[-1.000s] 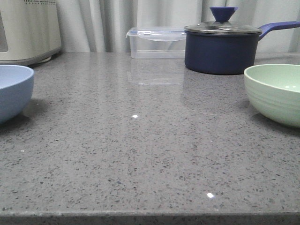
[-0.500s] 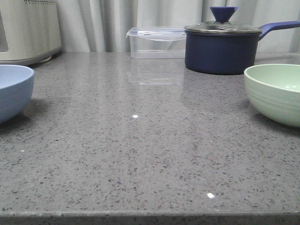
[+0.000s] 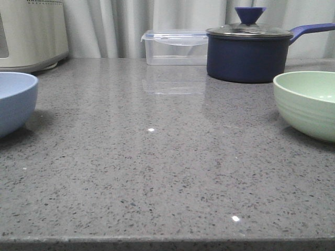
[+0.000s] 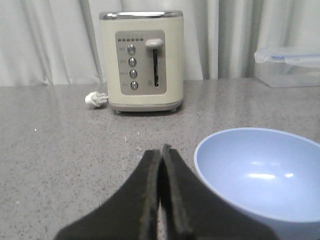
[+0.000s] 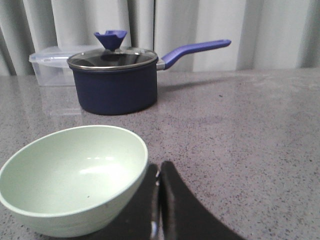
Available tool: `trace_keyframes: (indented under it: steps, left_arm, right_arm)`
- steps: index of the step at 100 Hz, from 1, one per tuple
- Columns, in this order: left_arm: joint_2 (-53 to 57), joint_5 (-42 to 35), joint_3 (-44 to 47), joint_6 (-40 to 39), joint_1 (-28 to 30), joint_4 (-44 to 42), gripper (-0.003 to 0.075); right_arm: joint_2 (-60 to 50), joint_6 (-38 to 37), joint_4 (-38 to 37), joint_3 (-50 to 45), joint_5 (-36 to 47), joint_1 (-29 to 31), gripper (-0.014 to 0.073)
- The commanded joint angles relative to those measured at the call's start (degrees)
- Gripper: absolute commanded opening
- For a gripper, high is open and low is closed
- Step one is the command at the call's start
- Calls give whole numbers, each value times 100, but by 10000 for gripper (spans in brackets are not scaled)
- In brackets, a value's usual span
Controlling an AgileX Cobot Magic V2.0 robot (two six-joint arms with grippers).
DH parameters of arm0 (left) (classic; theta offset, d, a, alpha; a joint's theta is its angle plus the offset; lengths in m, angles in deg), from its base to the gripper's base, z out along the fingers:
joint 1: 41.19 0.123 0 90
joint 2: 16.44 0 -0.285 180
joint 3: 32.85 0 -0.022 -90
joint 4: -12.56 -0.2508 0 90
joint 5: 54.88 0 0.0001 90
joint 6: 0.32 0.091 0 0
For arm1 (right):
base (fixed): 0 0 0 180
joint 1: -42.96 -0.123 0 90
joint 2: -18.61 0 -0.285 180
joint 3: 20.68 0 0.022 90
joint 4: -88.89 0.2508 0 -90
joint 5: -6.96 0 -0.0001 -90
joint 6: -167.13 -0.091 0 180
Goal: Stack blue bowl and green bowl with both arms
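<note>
Neither pincer shows from the front: blue bowl (image 3: 14,102) at the surface's (image 3: 157,172) left edge, green bowl (image 3: 308,103) right. Left wrist: left pincer (image 4: 161,152) clenched, empty, beside the blue bowl (image 4: 260,175). Right wrist: right pincer (image 5: 159,172) clenched, empty, beside the green bowl (image 5: 75,177).

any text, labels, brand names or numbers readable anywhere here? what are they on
Nothing can be read in any view.
Toaster: small marks beside its four buttons and a row of dashes above them, too small and blurred to read.
Blue bowl, green bowl, saucepan, clear container: no print visible.
</note>
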Motion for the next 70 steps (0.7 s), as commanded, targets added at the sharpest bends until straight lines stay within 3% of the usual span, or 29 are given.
trace_keyframes:
  steps: [1,48,60,70]
  left_arm:
    - [-408,-249,-563,-56,-7,26,-20]
    - [-2441,329,-2237,-56,-7,26,-20]
    - [-2731,329,-2398,-56,-7,26,-20]
    - [-2870,343,-2465,-56,-7,26,-17]
  right_arm:
    - [463,56,-85,559,-47,29,-60]
    - [2737,56,-79,2368,-1124,29,-50]
    - [3113,56,0,2636,-1377,29,2]
    - [3282,56,31,2754,-1473,29,106]
